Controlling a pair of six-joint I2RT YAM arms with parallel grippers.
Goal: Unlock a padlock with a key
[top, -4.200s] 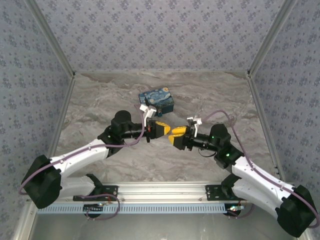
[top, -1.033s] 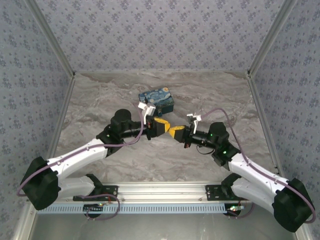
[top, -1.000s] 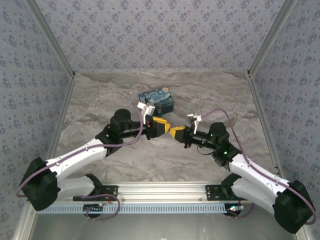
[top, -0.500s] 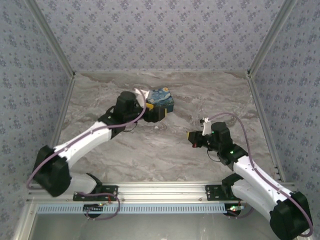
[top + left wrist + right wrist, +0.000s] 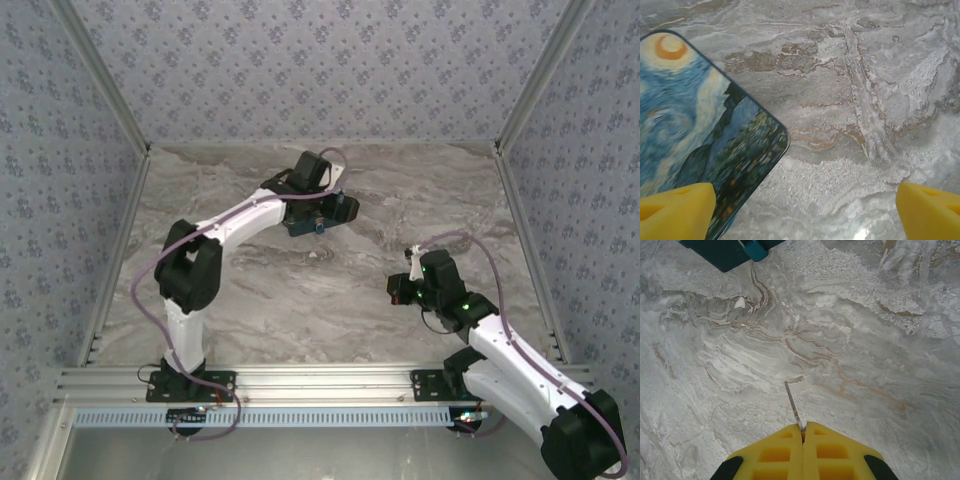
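Observation:
My right gripper (image 5: 803, 432) is shut on the key (image 5: 792, 404), whose thin metal blade sticks out forward from between the yellow fingertips above bare table. In the top view this gripper (image 5: 397, 290) hovers right of centre. A small teal padlock (image 5: 756, 249) with a bit of silvery metal lies against the dark side of the starry-print box (image 5: 715, 252), and it also shows from above as the padlock (image 5: 318, 227). My left gripper (image 5: 805, 212) stands wide open with nothing between its fingers. One fingertip (image 5: 675, 210) is over the box lid (image 5: 695, 145); the other hangs over the table.
The starry-print box (image 5: 298, 222) sits at the back centre, partly under the left arm (image 5: 250, 210), which reaches far across the marble table (image 5: 300, 300). Patterned walls close in the left, back and right sides.
The left gripper left the table's middle, swung back over the box and opened wide. The right gripper drew away to the near right, now shut on the key.

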